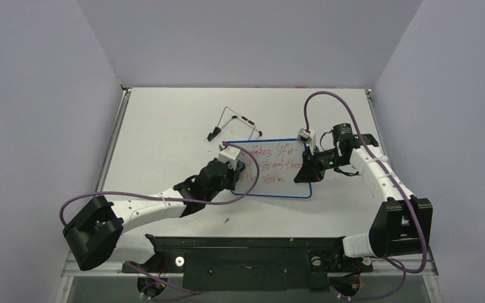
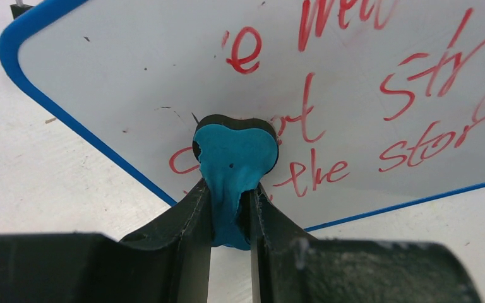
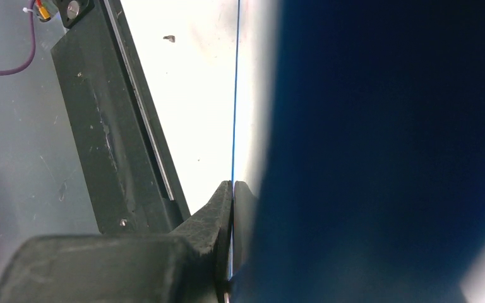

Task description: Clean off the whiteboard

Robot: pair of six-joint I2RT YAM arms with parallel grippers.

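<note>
I have my left gripper (image 2: 230,214) clamped on the blue-black eraser block (image 2: 235,151), pressing it against the blue-rimmed white whiteboard (image 2: 132,76). My right gripper (image 3: 232,187) is pinched tight on the board's edge.

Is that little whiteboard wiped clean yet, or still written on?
Not clean yet: lines of red handwriting cover the whiteboard, right beside the blue eraser that the left pincer holds.

Above a white counter (image 1: 164,126) a blue-rimmed whiteboard (image 1: 284,188) is held up, right of centre with its red handwriting facing up. Just behind the board's far edge a silver wire stand (image 1: 247,119) lies tipped on the counter. A small dark speck (image 1: 226,220) sits on the bare surface nearer the front edge.
</note>
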